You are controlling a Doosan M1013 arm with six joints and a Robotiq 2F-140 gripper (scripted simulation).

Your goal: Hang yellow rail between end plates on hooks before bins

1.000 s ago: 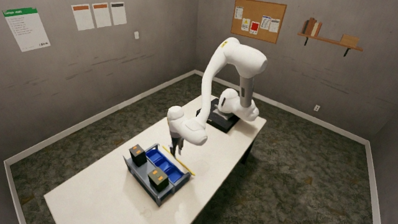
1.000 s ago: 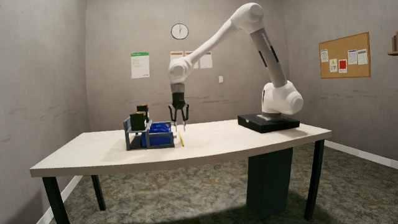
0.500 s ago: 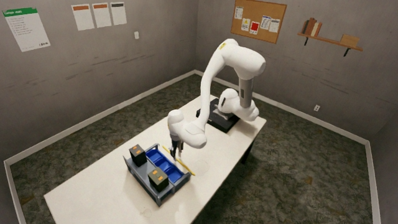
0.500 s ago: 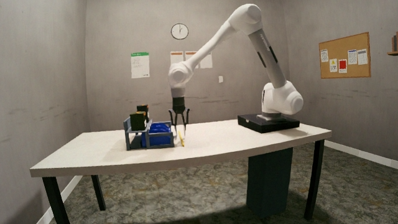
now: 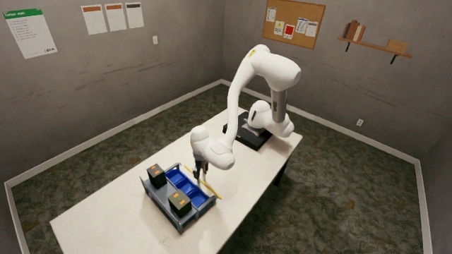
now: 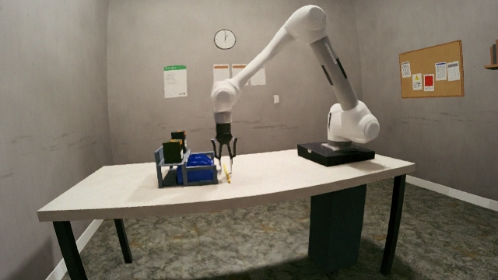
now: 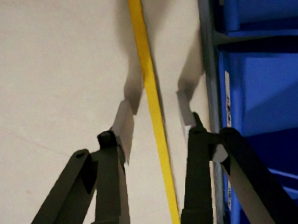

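The yellow rail [image 5: 212,190] [image 6: 226,173] [image 7: 149,76] lies flat on the white table [image 5: 116,215] [image 6: 272,179], just in front of the grey rack [image 5: 159,197] [image 6: 159,163] with blue bins [image 5: 187,184] [image 7: 266,63]. My gripper [image 5: 200,177] [image 6: 225,167] [image 7: 154,108] is low over the table and straddles the rail near its middle. Its fingers stand partly open, one on each side of the rail, with a gap to it on both sides. The two hooks at the rack's front are too small to make out.
Two dark boxes with orange marks [image 5: 156,175] [image 5: 179,202] stand on the rack's rear shelf. The arm's black base [image 5: 247,135] [image 6: 334,152] sits at the table's far end. The rack's grey front bar [image 7: 205,43] runs close beside the right finger.
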